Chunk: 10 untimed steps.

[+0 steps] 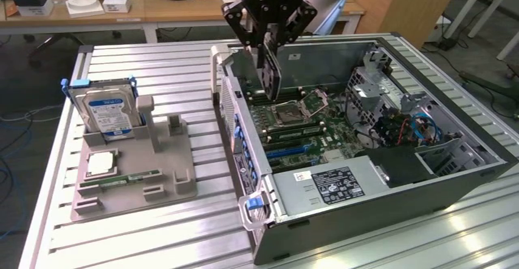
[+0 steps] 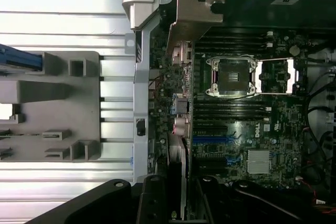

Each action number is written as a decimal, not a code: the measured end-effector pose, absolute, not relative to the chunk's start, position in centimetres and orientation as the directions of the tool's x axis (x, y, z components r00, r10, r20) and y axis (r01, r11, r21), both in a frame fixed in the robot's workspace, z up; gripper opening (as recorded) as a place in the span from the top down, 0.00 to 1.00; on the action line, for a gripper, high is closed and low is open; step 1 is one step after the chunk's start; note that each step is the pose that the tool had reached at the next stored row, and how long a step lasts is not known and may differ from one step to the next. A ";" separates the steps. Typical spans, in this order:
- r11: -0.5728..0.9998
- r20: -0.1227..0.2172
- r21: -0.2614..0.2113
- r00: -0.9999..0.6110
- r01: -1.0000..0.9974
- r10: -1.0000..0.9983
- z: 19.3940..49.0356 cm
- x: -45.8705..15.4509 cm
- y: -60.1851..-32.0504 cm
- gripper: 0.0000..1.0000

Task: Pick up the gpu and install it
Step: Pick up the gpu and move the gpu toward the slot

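Observation:
My gripper hangs over the open computer case, shut on the gpu. The card is dark and thin and hangs on edge, its lower end well above the motherboard near the case's wall on the exterior view's left. In the wrist view the gpu runs edge-on out from the fingers, with its silvery bracket at the far end by the case's rear wall. The CPU socket lies beside the card, and the blue slots sit nearer the gripper.
A grey holder tray on the exterior view's left carries an upright silver hard drive with a blue label, a CPU chip and a green RAM stick. Inside the case are the power supply and cables.

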<state>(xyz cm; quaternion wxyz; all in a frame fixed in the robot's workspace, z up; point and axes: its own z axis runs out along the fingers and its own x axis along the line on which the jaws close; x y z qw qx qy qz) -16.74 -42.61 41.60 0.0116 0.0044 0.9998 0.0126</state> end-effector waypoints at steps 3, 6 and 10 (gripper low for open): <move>1.000 -0.023 0.025 -1.000 0.009 0.010 41.6 -16.3 -42.6 0.73; 1.000 -0.023 0.025 -1.000 0.009 0.010 41.6 -15.8 -42.6 0.73; 1.000 -0.023 0.025 -1.000 0.009 0.009 41.6 -15.3 -42.6 0.73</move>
